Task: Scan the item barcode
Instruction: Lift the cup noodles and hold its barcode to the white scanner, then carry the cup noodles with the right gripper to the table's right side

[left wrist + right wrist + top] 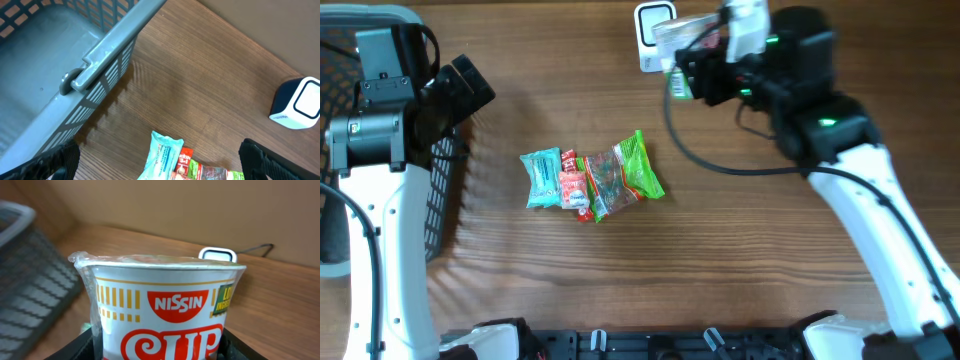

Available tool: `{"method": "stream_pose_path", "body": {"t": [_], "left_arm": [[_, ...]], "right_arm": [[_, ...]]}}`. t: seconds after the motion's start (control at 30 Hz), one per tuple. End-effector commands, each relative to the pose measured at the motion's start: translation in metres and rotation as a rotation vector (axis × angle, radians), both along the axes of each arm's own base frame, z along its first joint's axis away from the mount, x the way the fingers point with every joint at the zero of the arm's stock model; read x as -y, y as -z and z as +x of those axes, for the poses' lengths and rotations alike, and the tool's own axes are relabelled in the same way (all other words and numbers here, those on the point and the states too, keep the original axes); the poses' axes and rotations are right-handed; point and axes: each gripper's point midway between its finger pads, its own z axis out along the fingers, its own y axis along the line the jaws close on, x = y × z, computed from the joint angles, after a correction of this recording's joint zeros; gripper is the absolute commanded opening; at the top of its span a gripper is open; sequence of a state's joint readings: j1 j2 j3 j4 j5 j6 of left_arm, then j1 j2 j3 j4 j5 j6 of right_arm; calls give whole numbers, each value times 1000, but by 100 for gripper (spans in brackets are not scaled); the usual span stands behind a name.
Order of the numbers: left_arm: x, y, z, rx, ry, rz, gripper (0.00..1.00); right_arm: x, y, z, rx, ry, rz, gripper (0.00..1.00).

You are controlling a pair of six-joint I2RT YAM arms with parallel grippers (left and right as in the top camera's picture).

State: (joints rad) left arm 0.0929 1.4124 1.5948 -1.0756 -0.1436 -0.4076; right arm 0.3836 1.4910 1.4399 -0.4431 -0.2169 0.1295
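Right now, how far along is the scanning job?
Done: the right gripper has picked up the cup. In hand: the cup is held near the scanner. Left: the packets lie on the table, and the basket's visible part is empty.

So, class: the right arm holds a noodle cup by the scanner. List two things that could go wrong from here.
1. The noodle cup in the right gripper sits close to the scanner; a turn might knock it.
2. No barcode shows on the cup's visible side, so the scan may miss.

The noodle cup reads "NISSIN" — with "CUP" below.
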Motion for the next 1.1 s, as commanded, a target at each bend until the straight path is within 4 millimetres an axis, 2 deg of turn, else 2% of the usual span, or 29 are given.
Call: {"method": "stream_pose_path", "body": {"t": [0.0, 0.13, 0.2, 0.37, 0.4, 0.47, 0.67, 0.8, 0.9, 0.97, 1.03, 1.07], "left_arm": [[-2, -7, -1, 17, 3, 8, 100], [-2, -7, -1, 17, 3, 8, 100], [-2, -7, -1, 17, 3, 8, 100], [-2, -7, -1, 17, 3, 8, 100], [-2, -7, -1, 17, 3, 8, 100], [-2, -7, -1, 17, 3, 8, 100], [-2, -7, -1, 17, 3, 8, 100], [-2, -7, -1, 17, 3, 8, 100], [-2, -7, -1, 17, 3, 8, 100], [-2, -7, -1, 17, 3, 8, 100], [-2, -7, -1, 17, 3, 8, 100], [-2, -7, -1, 17, 3, 8, 100]], "right_arm": [[3, 5, 34, 86, 158, -212, 53], [-12, -5, 72, 219, 243, -426, 53], [-16, -2, 89, 293, 292, -540, 52], [-35, 32, 135, 502, 394, -932, 50], [-40, 35, 142, 548, 419, -987, 49], [-57, 55, 156, 645, 409, -1089, 48], [-62, 117, 180, 659, 310, -1151, 49], [-69, 131, 187, 688, 300, -1088, 49], [-62, 130, 188, 671, 354, -1020, 49], [-46, 124, 188, 643, 452, -990, 53], [-31, 104, 183, 621, 541, -985, 61], [-30, 95, 181, 613, 533, -992, 65]]}}
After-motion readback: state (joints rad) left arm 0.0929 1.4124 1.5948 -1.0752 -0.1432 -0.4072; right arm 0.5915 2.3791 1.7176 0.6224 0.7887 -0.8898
